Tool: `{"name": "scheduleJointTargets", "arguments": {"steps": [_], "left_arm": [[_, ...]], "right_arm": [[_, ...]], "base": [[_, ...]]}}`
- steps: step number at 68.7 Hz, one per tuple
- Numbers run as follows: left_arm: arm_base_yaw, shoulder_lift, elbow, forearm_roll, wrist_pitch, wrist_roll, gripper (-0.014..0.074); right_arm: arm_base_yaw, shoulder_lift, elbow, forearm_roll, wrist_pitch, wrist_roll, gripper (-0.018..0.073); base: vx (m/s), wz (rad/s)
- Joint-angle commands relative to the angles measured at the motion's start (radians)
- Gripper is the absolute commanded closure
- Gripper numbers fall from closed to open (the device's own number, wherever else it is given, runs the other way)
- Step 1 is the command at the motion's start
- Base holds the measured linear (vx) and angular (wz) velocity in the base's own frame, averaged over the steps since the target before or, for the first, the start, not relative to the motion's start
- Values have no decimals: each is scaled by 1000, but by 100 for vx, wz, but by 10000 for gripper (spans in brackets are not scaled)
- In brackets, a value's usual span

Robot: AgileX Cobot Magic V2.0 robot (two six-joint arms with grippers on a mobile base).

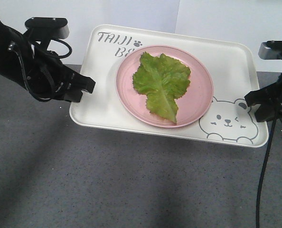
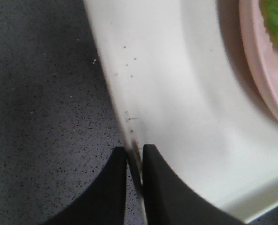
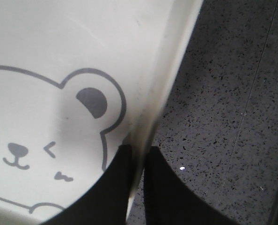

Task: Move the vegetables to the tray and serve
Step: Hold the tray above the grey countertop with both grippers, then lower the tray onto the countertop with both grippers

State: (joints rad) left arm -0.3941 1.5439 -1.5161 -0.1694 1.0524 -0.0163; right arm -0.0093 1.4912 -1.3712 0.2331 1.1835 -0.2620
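The cream-white tray (image 1: 103, 99) with a bear drawing hangs above the grey table, tilted, held at both short ends. On it rests a round pink plate (image 1: 200, 95) carrying the vegetables (image 1: 162, 83), one green ruffled lettuce leaf. My left gripper (image 1: 86, 90) is shut on the tray's left rim (image 2: 129, 126), one finger on each side (image 2: 135, 154). My right gripper (image 1: 252, 102) is shut on the tray's right rim (image 3: 153, 117), its tips (image 3: 138, 152) pinching the edge beside the bear's ear (image 3: 92, 101).
The speckled dark grey tabletop (image 1: 108, 190) lies below the tray. A white wall (image 1: 131, 14) stands behind. A black cable (image 1: 264, 161) hangs from the right arm.
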Motion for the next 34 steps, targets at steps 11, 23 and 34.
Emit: {"name": "scheduleJointTargets", "arguments": {"steps": [11,23,34], "left_arm": [[-31,-44,-35,-169,-120,27,602],[-31,-43,-35,-138,-117,30,602],[-31,-43,-35,-70,-92,26,602]], "right_arm": [[18,-43,-29,150,-22,-53,555],[18,-43,-29,152,-46,-54,555],[18,-35,-29,218,-60,-109,555]], "base": [[0,0],[0,0],[0,0]]}}
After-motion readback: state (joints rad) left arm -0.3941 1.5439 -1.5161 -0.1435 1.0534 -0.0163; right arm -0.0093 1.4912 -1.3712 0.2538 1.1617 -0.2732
